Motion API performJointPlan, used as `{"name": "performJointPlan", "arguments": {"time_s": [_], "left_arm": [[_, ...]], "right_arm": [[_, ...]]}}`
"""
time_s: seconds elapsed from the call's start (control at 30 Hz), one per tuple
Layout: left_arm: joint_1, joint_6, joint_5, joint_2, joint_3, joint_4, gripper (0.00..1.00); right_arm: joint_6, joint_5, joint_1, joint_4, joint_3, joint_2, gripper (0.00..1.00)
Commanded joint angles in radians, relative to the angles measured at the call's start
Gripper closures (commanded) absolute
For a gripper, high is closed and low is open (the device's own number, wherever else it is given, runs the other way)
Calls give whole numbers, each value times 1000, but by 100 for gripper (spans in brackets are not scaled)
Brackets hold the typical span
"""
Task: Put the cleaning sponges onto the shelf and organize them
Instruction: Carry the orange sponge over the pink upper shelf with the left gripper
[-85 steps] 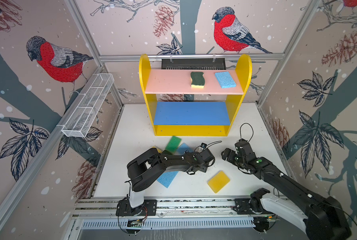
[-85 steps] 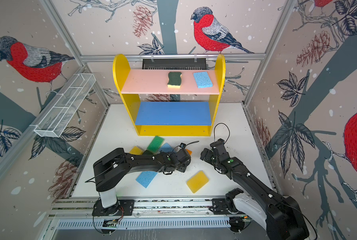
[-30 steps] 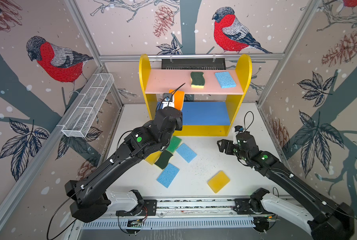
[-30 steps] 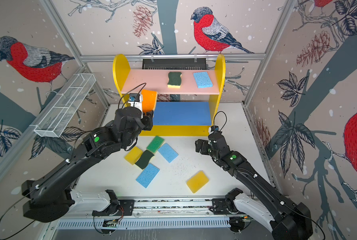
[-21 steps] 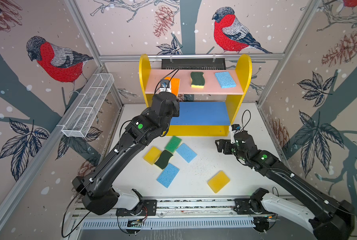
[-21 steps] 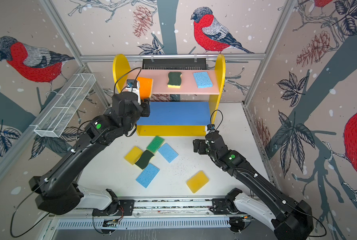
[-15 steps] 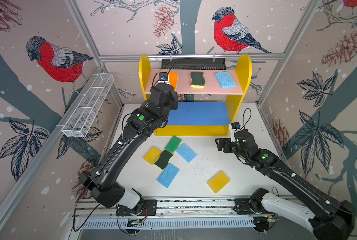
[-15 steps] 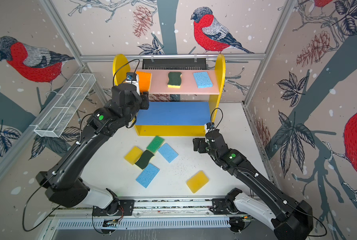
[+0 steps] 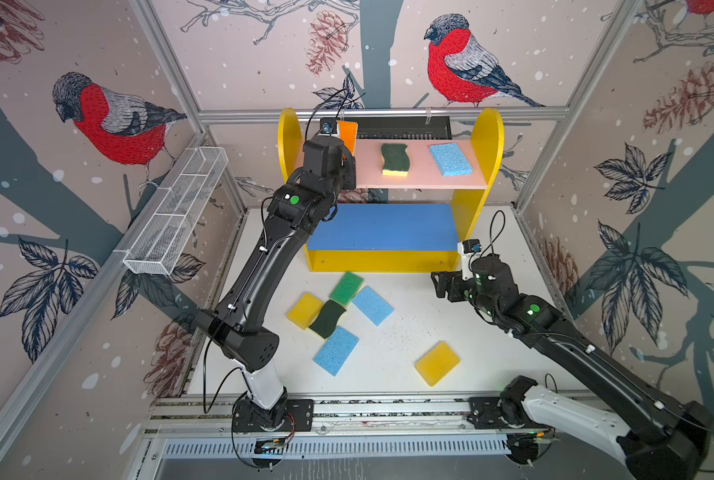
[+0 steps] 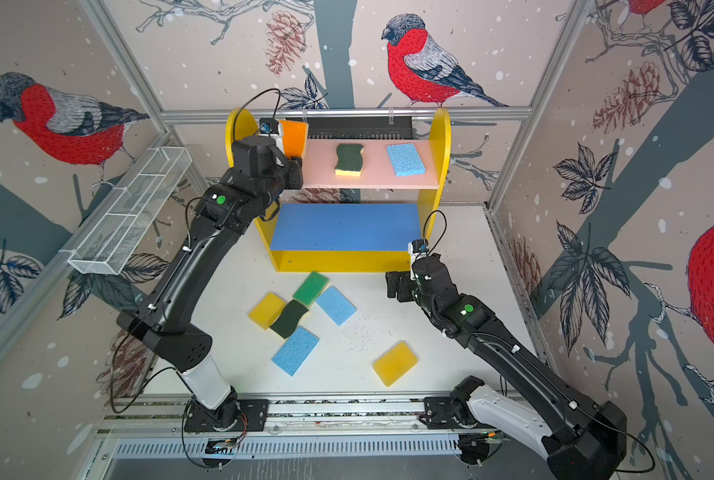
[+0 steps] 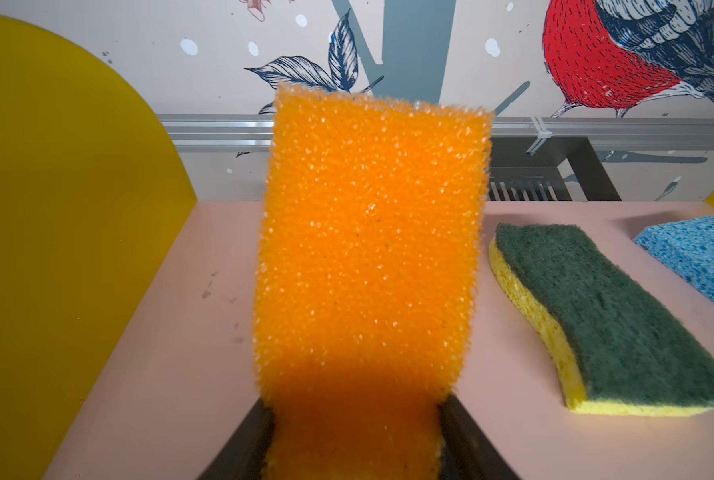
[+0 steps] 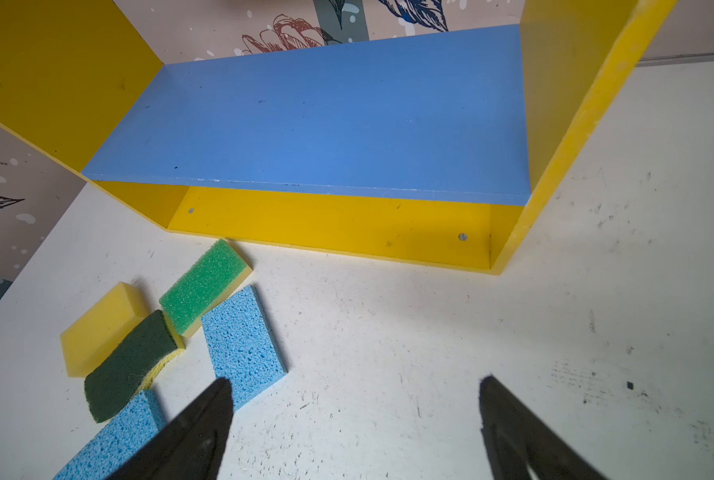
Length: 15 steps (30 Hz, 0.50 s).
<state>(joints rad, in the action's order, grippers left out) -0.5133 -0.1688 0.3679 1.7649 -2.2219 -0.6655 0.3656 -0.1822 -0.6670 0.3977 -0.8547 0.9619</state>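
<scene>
Left wrist view: the left gripper [image 11: 355,432] is pinching the near end of the orange sponge [image 11: 372,249], which is standing on end over the left part of the pink board [image 11: 160,353]; I cannot tell whether it is touching the board.
Shelf: the shelf [image 9: 488,137] is standing at the far side of the counter [image 9: 409,332], with its blue board [image 9: 382,226] sitting below the pink one.
Pink board: a shelved scourer [image 9: 395,159] is lying flat at the middle, and a shelved blue sponge [image 9: 450,159] is lying to its right, apart from it.
Right gripper: the right gripper [image 12: 355,384] is hovering over the counter with its jaws spread wide and gripping nothing, near the shelf's right side panel.
Counter: in both top views a green sponge [image 9: 346,288], a left yellow sponge [image 9: 303,309], a dark scourer [image 9: 327,318], a far blue sponge [image 9: 373,305] and a near blue sponge [image 9: 336,350] are lying clustered just in front of the shelf; the dark scourer is lying against the left yellow sponge.
Lone piece: a right yellow sponge [image 9: 437,363] is lying by itself, nearer and to the right.
</scene>
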Motion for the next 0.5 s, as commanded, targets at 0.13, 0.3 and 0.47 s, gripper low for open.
{"name": "performJointPlan", "arguments": {"time_s": [0.13, 0.3, 0.47], "left_arm": [[20, -39, -23, 57, -69, -58, 47], [41, -61, -51, 62, -71, -56, 47], [41, -71, -55, 68, -71, -55, 47]], "right_arm": [[-17, -16, -2, -13, -9, 6, 8], [-16, -5, -2, -11, -15, 22, 8], [-8, -2, -3, -14, -15, 28, 8]]}}
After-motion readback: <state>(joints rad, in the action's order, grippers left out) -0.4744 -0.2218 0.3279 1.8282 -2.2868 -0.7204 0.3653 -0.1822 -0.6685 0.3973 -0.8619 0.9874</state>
